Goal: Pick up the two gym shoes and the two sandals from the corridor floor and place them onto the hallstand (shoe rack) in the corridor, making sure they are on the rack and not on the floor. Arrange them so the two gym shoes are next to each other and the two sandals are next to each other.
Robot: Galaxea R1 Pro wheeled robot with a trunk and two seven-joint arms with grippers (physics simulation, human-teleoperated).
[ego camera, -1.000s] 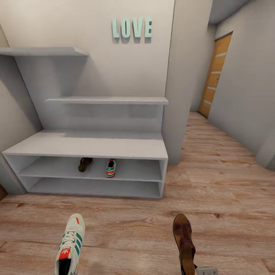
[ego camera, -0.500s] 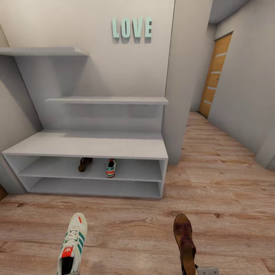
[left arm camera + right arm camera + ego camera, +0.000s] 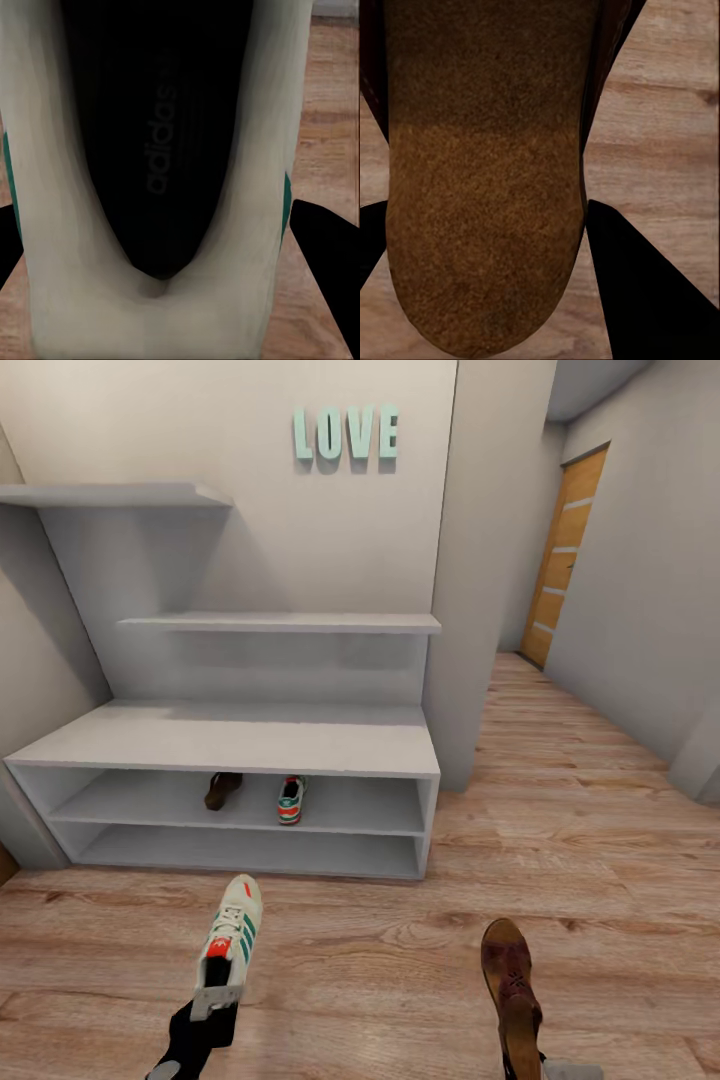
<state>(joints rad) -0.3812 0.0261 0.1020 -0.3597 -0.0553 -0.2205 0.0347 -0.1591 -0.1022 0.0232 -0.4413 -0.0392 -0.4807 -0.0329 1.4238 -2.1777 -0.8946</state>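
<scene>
My left gripper (image 3: 205, 1015) pinches the heel of a white, green-striped gym shoe (image 3: 231, 940), and my left wrist camera adds its dark insole, while my right gripper (image 3: 487, 225) clamps a brown sandal (image 3: 512, 990), grainy tan footbed up close. The held gym shoe has travelled forward over the wood-plank floor (image 3: 400, 960) since a second ago. Beyond, the white hallstand (image 3: 240, 740) keeps the second sandal (image 3: 222, 790) beside the second gym shoe (image 3: 291, 800) on its upper shelf.

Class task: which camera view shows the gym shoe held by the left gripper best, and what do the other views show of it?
The head view: the whole held gym shoe shows, toe toward the hallstand. The left wrist view shows its dark insole and heel rim; the right wrist view shows a sandal.
</scene>
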